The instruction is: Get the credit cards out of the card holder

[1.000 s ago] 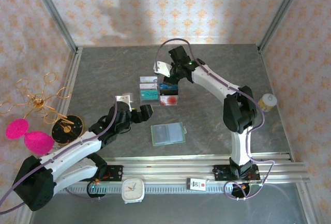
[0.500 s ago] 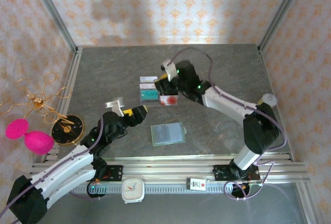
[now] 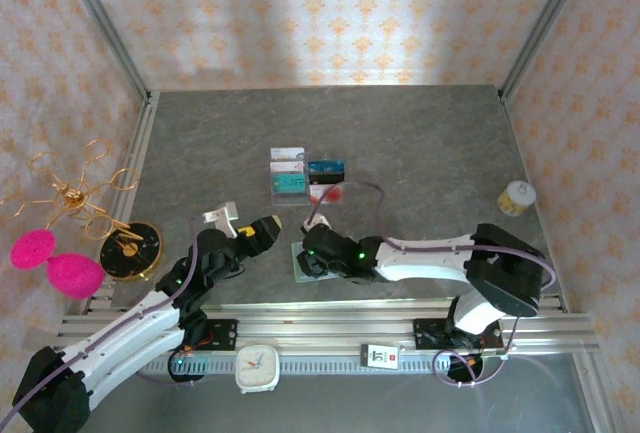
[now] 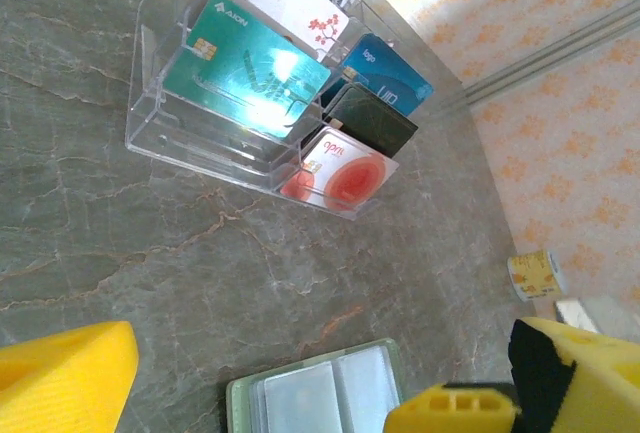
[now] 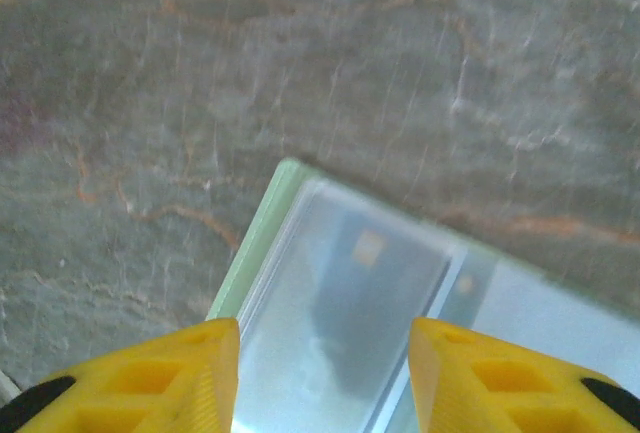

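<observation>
Top view: the left gripper (image 3: 262,230) is spread wide and empty just left of the flat sage-green card holder (image 3: 298,271), with the right gripper (image 3: 318,258) low over it. Left wrist view: the holder lies open near a clear acrylic card stand (image 4: 150,103). Right wrist view: parted jaws grasp nothing above a pale blue plastic credit card (image 5: 350,293) in the holder's clear sleeve.

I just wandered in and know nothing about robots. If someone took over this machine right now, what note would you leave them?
Left gripper: open, empty, beside the card holder.
Right gripper: open, empty, just above the holder's left half.
Card holder: lies open on the table.
Credit cards: at least one bluish card sits in a clear sleeve.
Done: holder is open.
Left: pull the cards out.
</observation>
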{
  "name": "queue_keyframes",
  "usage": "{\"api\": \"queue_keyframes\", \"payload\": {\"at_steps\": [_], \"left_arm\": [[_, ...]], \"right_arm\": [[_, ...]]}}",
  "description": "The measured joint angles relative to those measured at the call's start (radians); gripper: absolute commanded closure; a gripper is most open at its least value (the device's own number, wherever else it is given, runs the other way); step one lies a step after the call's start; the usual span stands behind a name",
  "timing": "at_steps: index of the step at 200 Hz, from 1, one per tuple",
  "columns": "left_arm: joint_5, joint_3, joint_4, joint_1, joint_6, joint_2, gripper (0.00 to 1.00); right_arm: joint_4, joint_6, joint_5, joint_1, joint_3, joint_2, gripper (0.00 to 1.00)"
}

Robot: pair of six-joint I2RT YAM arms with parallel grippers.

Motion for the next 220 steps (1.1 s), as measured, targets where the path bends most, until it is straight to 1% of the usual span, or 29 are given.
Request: {"api": "queue_keyframes", "payload": {"at_steps": [30,54,65,75,81,96,110,129,157,181,208,220], "left_arm": [[0.016,0.000,-0.004,0.000,0.001,-0.022,0.09],[0.023,0.000,-0.005,0.000,0.001,-0.029,0.10],[0.029,0.000,-0.005,0.000,0.002,-0.027,0.13],[0.038,0.000,-0.005,0.000,0.004,-0.022,0.15],[0.044,0.000,-0.005,0.000,0.005,-0.018,0.17],[0.058,0.000,-0.004,0.000,0.009,0.001,0.23],[0.075,-0.002,-0.002,0.000,0.010,0.023,0.30],[0.106,-0.014,0.013,0.000,0.008,0.061,0.42],[0.138,-0.037,0.035,-0.011,0.007,0.126,0.63],[0.144,-0.040,0.064,-0.071,0.005,0.182,0.79],[0.144,-0.037,0.108,-0.140,0.006,0.267,0.91],[0.144,-0.032,0.124,-0.159,0.011,0.313,0.93]], "right_arm": [[-0.028,0.030,0.074,0.043,0.031,0.060,0.54],[-0.043,0.040,0.098,0.056,0.045,0.098,0.54],[-0.046,0.040,0.102,0.061,0.052,0.119,0.55],[-0.047,0.041,0.105,0.065,0.056,0.136,0.58],[-0.047,0.042,0.109,0.066,0.059,0.143,0.63],[-0.048,0.055,0.119,0.066,0.067,0.148,0.80],[-0.048,0.070,0.127,0.066,0.067,0.150,0.92],[-0.042,0.089,0.136,0.066,0.064,0.149,1.00],[0.019,0.129,0.134,0.065,0.004,0.100,1.00],[0.085,0.168,0.122,0.061,-0.068,0.023,1.00],[0.148,0.207,0.105,0.061,-0.113,-0.030,1.00],[0.170,0.224,0.094,0.061,-0.123,-0.039,1.00]]}}
